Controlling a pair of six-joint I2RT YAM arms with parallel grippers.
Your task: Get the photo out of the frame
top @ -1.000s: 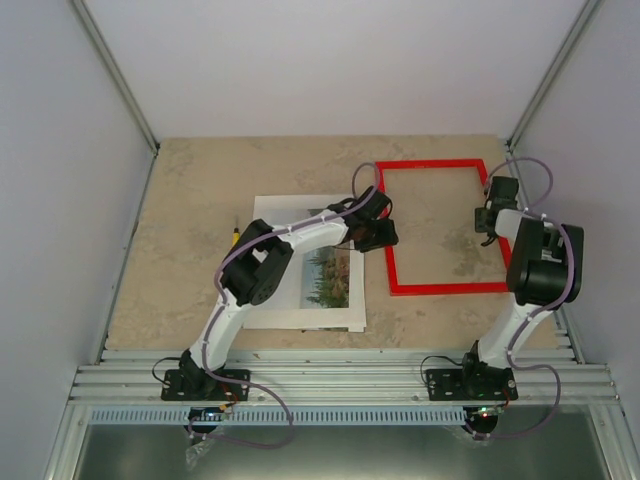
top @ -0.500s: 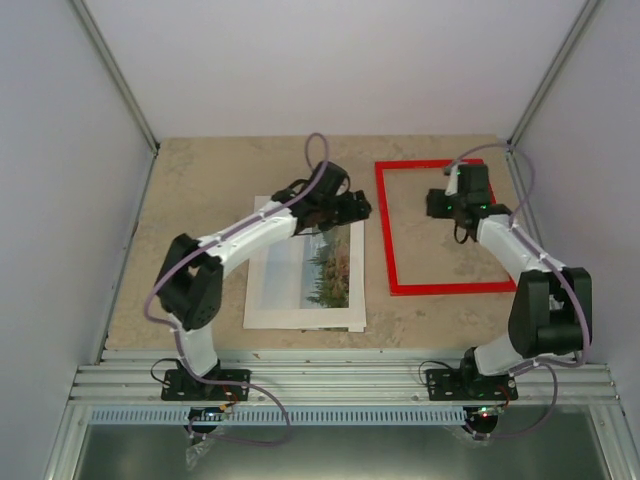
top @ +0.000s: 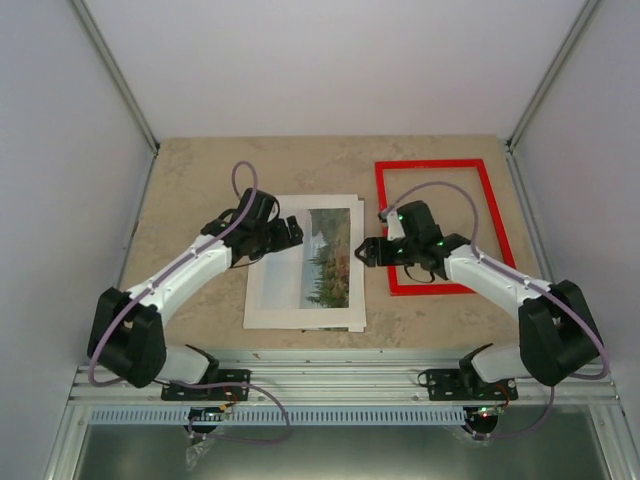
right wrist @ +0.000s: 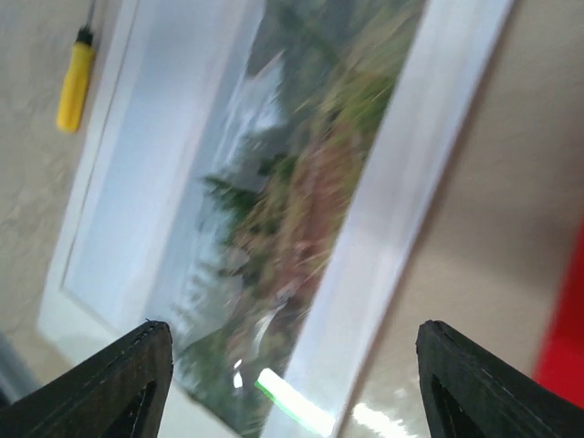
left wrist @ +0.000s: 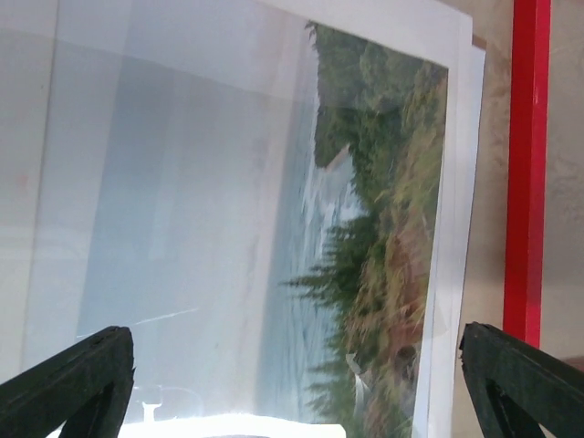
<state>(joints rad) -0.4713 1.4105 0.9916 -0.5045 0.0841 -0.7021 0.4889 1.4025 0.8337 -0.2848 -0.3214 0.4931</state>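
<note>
The photo (top: pixel 326 258), pale sky and water beside dark trees, lies flat on the table inside a white mat border (top: pixel 270 300). It fills the left wrist view (left wrist: pixel 274 210) and shows blurred in the right wrist view (right wrist: pixel 283 201). The red frame (top: pixel 385 230) lies to its right, with bare table showing inside it. Its left bar shows in the left wrist view (left wrist: pixel 527 173). My left gripper (top: pixel 290 232) is open and empty above the photo's upper left part. My right gripper (top: pixel 368 250) is open and empty between the frame's left bar and the photo's right edge.
A small yellow-handled tool (right wrist: pixel 75 75) lies on the table just off the mat's left edge. Grey walls close in the table at the back and both sides. A metal rail (top: pixel 340 375) runs along the near edge by the arm bases.
My left gripper has swung left from the frame's left bar to over the photo. My right gripper has crossed from the frame's right side to its left bar, facing the photo.
</note>
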